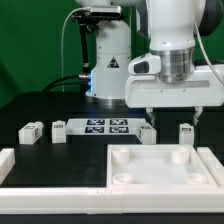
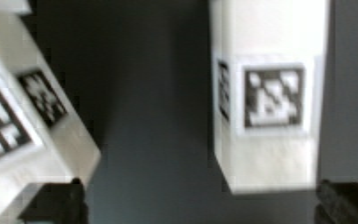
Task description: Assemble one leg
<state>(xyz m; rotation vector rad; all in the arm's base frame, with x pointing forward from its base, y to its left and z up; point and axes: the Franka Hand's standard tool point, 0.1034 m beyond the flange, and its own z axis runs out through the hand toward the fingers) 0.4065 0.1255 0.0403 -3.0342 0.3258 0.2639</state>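
**Q:** Exterior view, approach stage: which step is shown, and where is the part located?

**A:** The claw (image 1: 171,113) is shown released, its jaws spread wide and nothing held between them, hanging above the counter (image 1: 40,112). The reach toward a leg is judged to be in hand. A leg (image 1: 186,132) is seen lying just below the claw, near the far edge of the square panel (image 1: 160,166) and apart from it. Another leg (image 1: 147,130) is seen just beside it, toward the exterior view's left, at the end of the marker board (image 1: 104,126).

**Q:** What is called for next?

**A:** A straight descent is required, so that the jaws are brought to either side of the leg before closing; the neighbouring leg must not be struck.

**Q:** How is the part presented in the wrist view?

**A:** The leg (image 2: 268,100) is presented as a small white block bearing a square black-and-white tag on one face. The marker board (image 2: 19,105) is seen apart from it, across dark counter.
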